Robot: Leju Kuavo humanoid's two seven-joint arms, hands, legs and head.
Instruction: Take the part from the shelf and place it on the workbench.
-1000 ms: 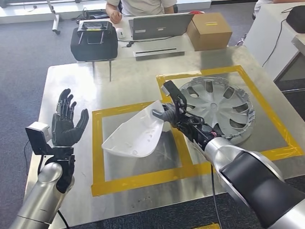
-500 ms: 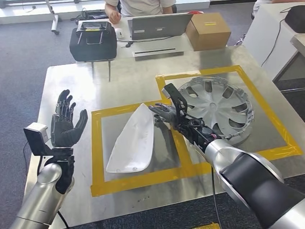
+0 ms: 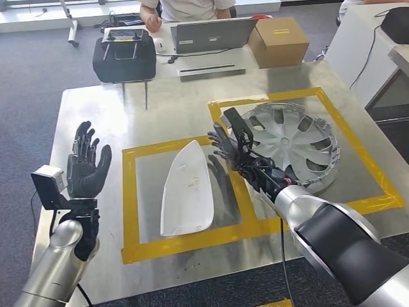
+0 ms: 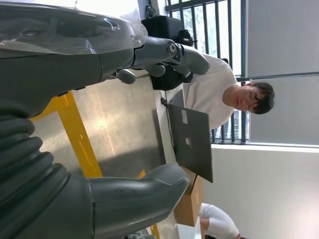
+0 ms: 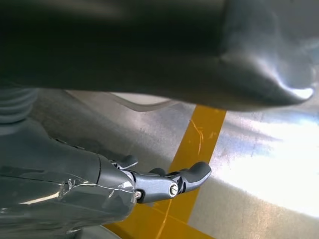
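part: the white curved part [image 3: 187, 190] is lying flat on the workbench [image 3: 87, 105], centre of the head frame, inside the left yellow tape square [image 3: 126, 204]. Nothing is touching it. A pale edge of it also peeks in near the top of the right wrist shot [image 5: 141, 101].

right hand: the right hand [image 3: 231, 148] sits just right of the part's upper tip, a bit right of centre in the frame. Fingers are spread apart and it's holding nothing; there's a small gap between it and the part. It hangs over the yellow strip between the two taped squares. In its wrist view the fingers [image 5: 171, 181] stick out over the yellow tape, nothing in them.

left hand: the left hand [image 3: 87, 167] is up at the left side of the frame, palm raised, fingers apart, empty, well apart from the part. Its wrist view shows the thumb [image 4: 139, 191] and fingers splayed with nothing between them.

wheel cover: a silver wheel cover [image 3: 289, 144] lies in the right taped square, right of centre, partly behind the right arm.

background: top of the frame has a black case [image 3: 124, 56], a laptop [image 3: 212, 35] and a cardboard box [image 3: 280, 41] on a table behind the bench, with a person [image 3: 190, 7] sitting there in a light shirt.
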